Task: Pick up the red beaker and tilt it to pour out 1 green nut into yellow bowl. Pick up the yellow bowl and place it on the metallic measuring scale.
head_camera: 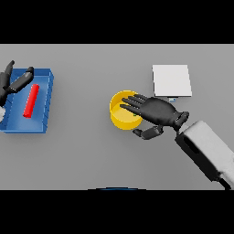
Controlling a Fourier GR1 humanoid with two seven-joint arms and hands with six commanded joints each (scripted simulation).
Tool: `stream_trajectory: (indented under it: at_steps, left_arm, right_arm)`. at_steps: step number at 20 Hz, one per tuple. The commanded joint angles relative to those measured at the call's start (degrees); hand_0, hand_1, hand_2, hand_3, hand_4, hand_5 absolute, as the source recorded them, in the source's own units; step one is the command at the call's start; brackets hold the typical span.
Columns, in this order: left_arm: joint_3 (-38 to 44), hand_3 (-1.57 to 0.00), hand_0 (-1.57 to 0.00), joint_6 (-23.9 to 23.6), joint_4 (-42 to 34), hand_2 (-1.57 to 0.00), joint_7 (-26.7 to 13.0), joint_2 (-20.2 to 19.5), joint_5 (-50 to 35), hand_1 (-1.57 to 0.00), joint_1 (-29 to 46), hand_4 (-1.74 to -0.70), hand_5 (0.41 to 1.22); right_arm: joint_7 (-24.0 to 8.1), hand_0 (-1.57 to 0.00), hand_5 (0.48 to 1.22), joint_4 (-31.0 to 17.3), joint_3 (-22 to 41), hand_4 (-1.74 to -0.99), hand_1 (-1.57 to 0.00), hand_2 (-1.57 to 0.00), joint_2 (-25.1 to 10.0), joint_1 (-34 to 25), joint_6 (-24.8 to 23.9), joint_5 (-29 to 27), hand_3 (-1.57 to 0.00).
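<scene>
The yellow bowl [119, 115] stands upright at the table's middle. My right hand [155, 111] reaches over its right rim from the right, with straight fingers lying across the bowl's opening and the thumb below beside its outer wall; nothing is gripped. The metallic measuring scale [172, 80] is a pale square plate behind and to the right of the bowl. The red beaker [31, 100] lies on its side inside a blue tray [47, 98] at the far left. My left hand [13, 82] hovers over the tray's back left corner, fingers relaxed. No green nut shows.
The blue tray's walls surround the red beaker. A white object [2, 113] peeks in at the left edge beside the tray. Bare grey table [82, 155] stretches between the tray and the bowl.
</scene>
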State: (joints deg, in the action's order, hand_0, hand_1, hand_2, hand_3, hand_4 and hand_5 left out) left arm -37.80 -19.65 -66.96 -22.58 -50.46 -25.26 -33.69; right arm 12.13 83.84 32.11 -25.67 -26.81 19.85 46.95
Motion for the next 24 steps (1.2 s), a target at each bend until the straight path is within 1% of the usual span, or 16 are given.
stream_trajectory:
  at_steps: [1, 2, 3, 6, 7, 8, 10, 12, 15, 17, 19, 20, 21, 22, 23, 24]
  left_arm:
    - [0.28, 0.00, 0.00, 0.20, 0.17, 0.00, -0.04, -0.11, -0.36, 0.00, 0.03, -0.72, 0.687]
    - [0.37, 0.00, 0.00, -0.18, -0.57, 0.00, 0.49, -0.41, -0.42, 0.00, 0.69, -0.72, 0.688]
    - [0.43, 0.00, 0.00, 0.29, -0.31, 0.00, 0.33, -0.85, -0.36, 0.00, 0.44, -0.72, 0.687]
    - [1.04, 0.00, 0.00, 0.66, 0.04, 0.00, 1.00, -0.87, -1.19, 0.00, 1.01, -0.72, 0.686]
    - [1.16, 0.00, 0.00, 0.78, -0.07, 0.00, 1.12, -1.12, -1.33, 0.00, 1.18, -0.72, 0.688]
    - [1.38, 0.00, 0.00, 0.75, 0.01, 0.00, 1.84, -1.03, -1.42, 0.00, 1.23, -0.72, 0.687]
    - [1.52, 0.00, 0.00, 0.76, 0.19, 0.00, 1.07, -1.03, -1.55, 0.00, 0.74, -0.72, 0.688]
    - [1.25, 0.00, 0.00, 0.68, 0.47, 0.00, 1.23, -0.91, -1.23, 0.00, 0.96, -0.72, 0.682]
    - [1.18, 0.00, 0.00, 0.53, 0.17, 0.00, 1.76, -1.10, -1.11, 0.00, 1.39, -0.72, 0.688]
    - [1.68, 0.00, 0.00, 0.68, -0.77, 0.00, 2.25, -1.62, -1.81, 0.00, 1.80, -0.72, 0.686]
    - [1.74, 0.00, 0.00, 0.53, -1.01, 0.00, 1.87, -1.99, -1.84, 0.00, 1.91, -0.71, 0.686]
    - [1.73, 0.00, 0.00, 0.54, -1.06, 0.00, 2.10, -1.98, -1.84, 0.00, 2.00, -0.71, 0.689]
    - [1.59, 0.00, 0.00, 0.73, -0.86, 0.00, 2.24, -1.60, -1.83, 0.00, 1.97, -0.71, 0.691]
    - [1.79, 0.00, 0.00, 0.80, -0.53, 0.00, 2.07, -1.41, -1.99, 0.00, 1.57, -0.72, 0.692]
    - [1.88, 0.00, 0.00, 0.74, -0.70, 0.00, 2.63, -1.69, -2.07, 0.00, 2.19, -0.72, 0.692]
    - [1.85, 0.00, 0.00, 0.84, -0.21, 0.00, 2.48, -1.51, -1.91, 0.00, 1.84, -0.72, 0.692]
  right_arm:
    - [0.77, 0.00, 0.704, -1.47, 0.97, -1.215, 0.00, 0.00, 0.24, -1.63, 0.86, 0.47, 0.00]
    - [1.80, 0.00, 0.705, -2.94, 2.06, -1.219, 0.00, 0.00, -0.36, -2.36, 1.79, 1.32, 0.00]
    - [0.66, 0.00, 0.705, -4.02, 3.23, -1.223, 0.00, 0.00, 0.62, -3.15, 2.52, 2.19, 0.00]
    - [0.36, 0.00, 0.702, -6.63, 5.85, -1.226, 0.00, 0.00, 1.31, -5.71, 3.99, 4.43, 0.00]
    - [-0.40, 0.00, 0.703, -8.36, 6.31, -1.231, 0.00, 0.00, 2.18, -6.73, 4.57, 4.71, 0.00]
    - [-0.31, 0.00, 0.705, -9.41, 7.12, -1.239, 0.00, 0.00, 2.56, -7.26, 4.87, 5.24, 0.00]
    - [0.36, 0.00, 0.714, -11.83, 8.27, -1.259, 0.00, 0.00, 2.33, -8.97, 5.48, 6.36, 0.00]
    - [0.70, 0.00, 0.727, -12.78, 9.06, -1.270, 0.00, 0.00, 2.78, -10.57, 6.94, 6.57, 0.00]
    - [-0.14, 0.00, 0.746, -14.83, 9.91, -1.290, 0.00, 0.00, 4.15, -11.09, 7.90, 6.84, 0.00]
    - [-0.68, 0.00, 0.763, -16.89, 8.88, -1.305, 0.00, 0.00, 5.03, -12.15, 7.61, 6.16, 0.00]
    - [-1.55, 0.00, 0.810, -16.99, 8.57, -1.336, -0.02, -0.02, 5.71, -12.10, 9.01, 5.47, -0.04]
    - [-1.72, -0.11, 0.842, -17.10, 8.53, -1.360, -0.10, -0.09, 5.96, -12.22, 9.44, 5.39, -0.10]
    - [-1.54, -0.29, 0.873, -17.15, 8.84, -1.387, -0.24, -0.18, 5.57, -11.56, 9.07, 5.75, -0.17]
    - [-1.26, -0.54, 0.943, -17.09, 9.38, -1.420, -0.47, -0.31, 5.62, -11.68, 8.97, 6.34, -0.26]
    - [-0.60, -0.75, 0.999, -16.75, 9.58, -1.454, -0.69, -0.48, 5.53, -12.00, 9.50, 6.35, -0.35]
    - [-0.28, -0.91, 1.043, -16.73, 9.34, -1.512, -0.87, -0.69, 5.43, -11.88, 9.27, 6.12, -0.46]
